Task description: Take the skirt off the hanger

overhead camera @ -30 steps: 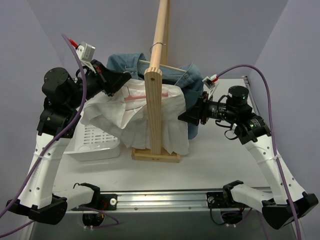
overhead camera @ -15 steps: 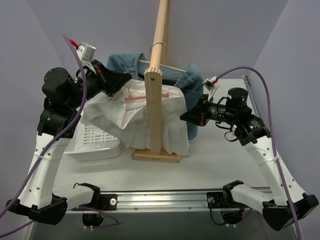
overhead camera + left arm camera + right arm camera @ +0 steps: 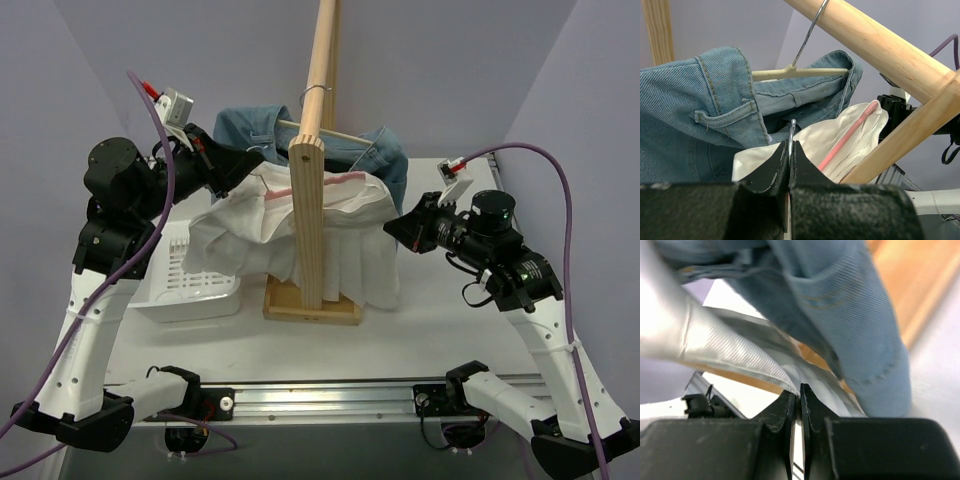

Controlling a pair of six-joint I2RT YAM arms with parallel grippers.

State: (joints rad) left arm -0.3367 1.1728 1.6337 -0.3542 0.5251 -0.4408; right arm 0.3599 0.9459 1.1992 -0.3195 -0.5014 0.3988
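Here the skirt (image 3: 335, 245) drapes leftward from the fully closed right pincer (image 3: 392, 228), which pinches its edge; the hanger (image 3: 849, 134) lies just beyond the left pincer (image 3: 790, 150), clamped tight on its wire hook (image 3: 792, 130).

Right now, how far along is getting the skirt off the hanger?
Done: both grips are set. In hand: the left tool clamps the metal hook of the pink hanger, and the right tool pinches the skirt edge. Left: the skirt drapes over the hanger and must be pulled free.
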